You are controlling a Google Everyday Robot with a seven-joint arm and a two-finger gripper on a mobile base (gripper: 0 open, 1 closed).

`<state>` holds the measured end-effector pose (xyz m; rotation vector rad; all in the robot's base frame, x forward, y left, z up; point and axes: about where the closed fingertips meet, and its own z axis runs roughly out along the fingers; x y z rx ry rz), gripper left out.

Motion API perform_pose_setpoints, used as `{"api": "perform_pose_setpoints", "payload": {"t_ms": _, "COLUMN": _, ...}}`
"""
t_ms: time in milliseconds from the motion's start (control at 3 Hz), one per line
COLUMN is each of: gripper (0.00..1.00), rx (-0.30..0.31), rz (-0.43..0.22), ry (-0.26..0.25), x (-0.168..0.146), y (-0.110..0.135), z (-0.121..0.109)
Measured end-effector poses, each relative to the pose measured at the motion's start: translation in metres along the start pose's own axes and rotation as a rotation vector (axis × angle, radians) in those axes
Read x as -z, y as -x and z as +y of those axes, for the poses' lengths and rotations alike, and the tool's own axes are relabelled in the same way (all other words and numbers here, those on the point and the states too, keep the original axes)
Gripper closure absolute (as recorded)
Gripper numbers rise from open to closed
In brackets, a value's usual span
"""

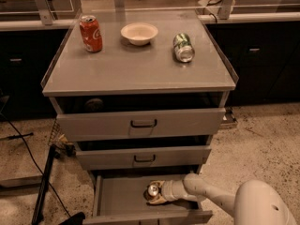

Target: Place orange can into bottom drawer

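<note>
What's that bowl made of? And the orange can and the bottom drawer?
Bowl: probably ceramic or plastic; it is pale cream, smooth and not shiny.
Orange can: metal, since its top shines silver.
Bottom drawer: looks like painted metal, flat dull grey.
The gripper is down in that drawer, at the can.

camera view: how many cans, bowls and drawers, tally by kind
cans: 3 (red can and green can on the cabinet top; orange can at the gripper)
bowls: 1 (bowl)
drawers: 3 (top drawer, middle drawer, bottom drawer, holding the orange can and gripper)
total: 7
</note>
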<state>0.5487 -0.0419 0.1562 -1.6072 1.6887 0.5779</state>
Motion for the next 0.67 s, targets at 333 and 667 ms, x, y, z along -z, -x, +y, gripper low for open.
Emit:
{"api": "perform_pose_setpoints", "payload": {"t_ms": 333, "gripper": 0.00, "rx": 0.000, "rz": 0.000, "ry": 0.000, "x": -0.0001, "y": 0.0000, "z": 0.0001}}
{"api": "perform_pose_setpoints", "payload": {"t_ms": 667, "gripper": 0.00, "rx": 0.000, "rz": 0.000, "ry": 0.000, "x": -0.0001, "y": 0.0000, "z": 0.0001}}
